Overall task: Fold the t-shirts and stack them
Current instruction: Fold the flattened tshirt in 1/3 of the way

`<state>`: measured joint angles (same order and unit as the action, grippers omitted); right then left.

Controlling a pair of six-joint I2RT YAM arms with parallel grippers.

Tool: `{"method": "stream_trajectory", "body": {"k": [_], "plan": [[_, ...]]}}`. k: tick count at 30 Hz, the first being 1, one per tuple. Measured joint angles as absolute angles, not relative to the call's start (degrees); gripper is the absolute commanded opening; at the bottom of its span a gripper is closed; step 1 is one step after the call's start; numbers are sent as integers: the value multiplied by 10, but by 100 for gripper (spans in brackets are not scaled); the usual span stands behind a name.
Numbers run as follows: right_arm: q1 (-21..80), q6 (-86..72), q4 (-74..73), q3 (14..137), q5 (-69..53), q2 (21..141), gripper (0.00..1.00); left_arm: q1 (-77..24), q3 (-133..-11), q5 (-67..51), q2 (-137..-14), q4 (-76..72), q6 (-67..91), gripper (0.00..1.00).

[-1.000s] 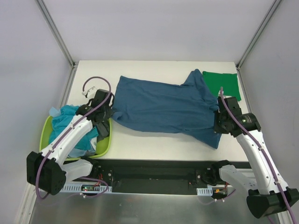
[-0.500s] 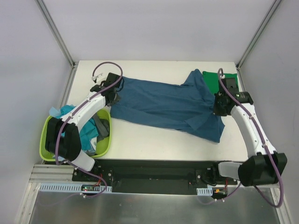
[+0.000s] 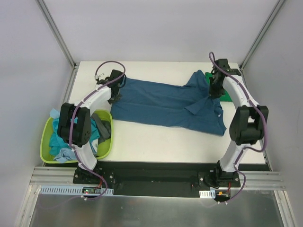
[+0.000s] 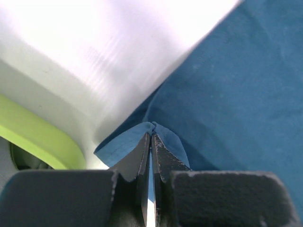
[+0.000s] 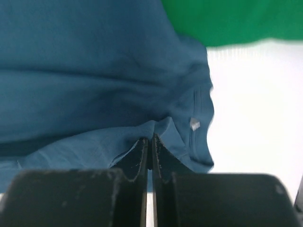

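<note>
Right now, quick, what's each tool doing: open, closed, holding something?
Left tool: closed, pinching an edge of the dark teal-blue t-shirt.
Right tool: closed, pinching a fold of the same t-shirt.

My spread t-shirt (image 3: 165, 104) lies across the table (image 3: 156, 142), the folded t-shirt (image 5: 227, 19) behind its right end. The basket (image 3: 43, 142), front-left, holds more t-shirts (image 3: 59, 130).
</note>
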<state>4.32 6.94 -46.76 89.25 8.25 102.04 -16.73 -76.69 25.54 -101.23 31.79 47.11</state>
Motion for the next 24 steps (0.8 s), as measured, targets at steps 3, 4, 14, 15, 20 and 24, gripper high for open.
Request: {"method": "stream_trajectory", "body": {"k": [3,4,14,15,20,24], "plan": [[43,85,-462,962,80,1088,4,-156,-769,259,-1027,318,471,0],[43,88,-460,984,81,1108,5,-153,-769,260,-1030,318,471,2],[43,91,-456,1078,68,1196,76,-142,-812,260,-1064,320,445,99],[43,90,-456,1081,68,1195,83,-142,-818,258,-1063,320,440,99],[43,62,-424,1000,47,1110,96,-144,-828,210,-1038,317,410,99],[43,18,-386,848,-42,971,96,-165,-831,148,-1026,306,378,99]]}}
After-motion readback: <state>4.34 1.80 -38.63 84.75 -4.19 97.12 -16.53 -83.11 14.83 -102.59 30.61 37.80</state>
